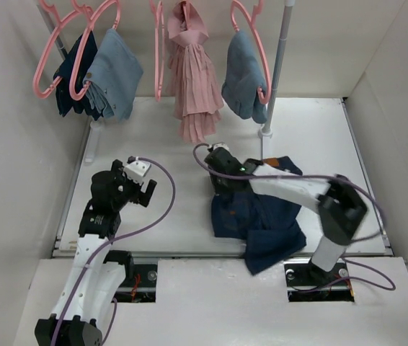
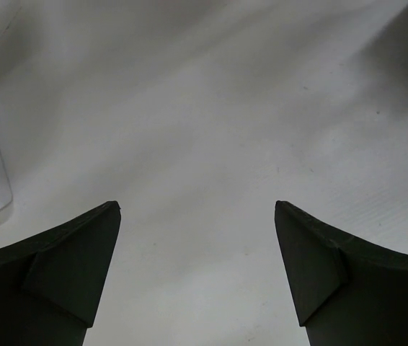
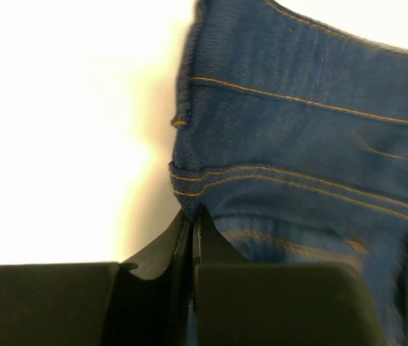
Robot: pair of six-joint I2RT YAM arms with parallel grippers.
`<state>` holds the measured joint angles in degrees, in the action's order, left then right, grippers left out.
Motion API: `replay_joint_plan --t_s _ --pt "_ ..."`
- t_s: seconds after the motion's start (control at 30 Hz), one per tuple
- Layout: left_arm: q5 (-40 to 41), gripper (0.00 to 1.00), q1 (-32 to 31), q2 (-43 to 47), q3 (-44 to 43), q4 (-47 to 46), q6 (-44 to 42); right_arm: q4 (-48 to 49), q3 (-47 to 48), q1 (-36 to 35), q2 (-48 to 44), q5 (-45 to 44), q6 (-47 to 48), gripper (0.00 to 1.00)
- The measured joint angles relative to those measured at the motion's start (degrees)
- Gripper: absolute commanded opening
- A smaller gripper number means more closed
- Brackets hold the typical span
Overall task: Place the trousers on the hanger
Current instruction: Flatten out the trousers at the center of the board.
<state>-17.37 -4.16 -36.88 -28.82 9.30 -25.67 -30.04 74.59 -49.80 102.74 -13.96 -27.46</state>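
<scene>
- right pincer (image 3: 192,216): fingers pressed flat together, tips at the left edge of the trousers (image 3: 298,144), by a seam with yellow stitching. A bit of cloth is caught between them.
- top view: right pincer sits at the back-left corner of the trousers heap, and the right arm reaches across the heap to get there.
- trousers: crumpled on the right half of the worktop (image 1: 319,130), not spread out. One corner laps over the near edge.
- left pincer (image 2: 197,205): fingers spread wide, nothing between them, only bare worktop below. It is on the left side, well apart from the trousers.
- hanger (image 1: 158,72): pink, seen edge-on, looks bare. It hangs at the back between a light blue garment (image 1: 117,72) and a pink dress (image 1: 189,79), well apart from both pincers.
- more pink hangers sit along the same line, carrying clothes.
</scene>
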Motion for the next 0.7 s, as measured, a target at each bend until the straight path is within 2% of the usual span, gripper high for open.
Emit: replay_joint_plan --t_s 0.13,0.23,0.3,0.37,0.57,0.63,0.7 --pt "-5.51 0.83 0.00 0.42 0.00 2.01 -3.43 2.43 -7.96 -1.92 -21.27 5.31 3.17 0.00" --pt "-10.38 0.83 0.00 0.44 0.00 3.37 -5.79 4.00 -7.08 -1.49 -34.07 5.95 5.73 0.00" --pt "-12.76 0.83 -0.20 0.28 -0.02 3.78 -6.86 3.98 -3.82 -1.18 -38.60 5.05 7.52 0.00" --pt "-14.29 0.84 -0.39 -0.46 -0.09 3.78 -7.54 3.32 2.82 -1.16 -39.95 4.48 9.53 0.00" --pt "-16.57 0.86 -1.05 -6.73 -3.28 3.34 -7.80 6.19 29.24 -1.18 -34.77 6.84 15.43 0.00" --pt "-16.76 0.88 -1.05 -7.69 -4.50 2.95 -7.76 8.87 33.83 -1.18 -34.60 7.06 17.35 0.00" --pt "-16.94 0.90 -1.03 -7.61 -5.22 2.32 -7.76 11.37 34.01 -1.29 -36.20 4.61 18.78 0.00"
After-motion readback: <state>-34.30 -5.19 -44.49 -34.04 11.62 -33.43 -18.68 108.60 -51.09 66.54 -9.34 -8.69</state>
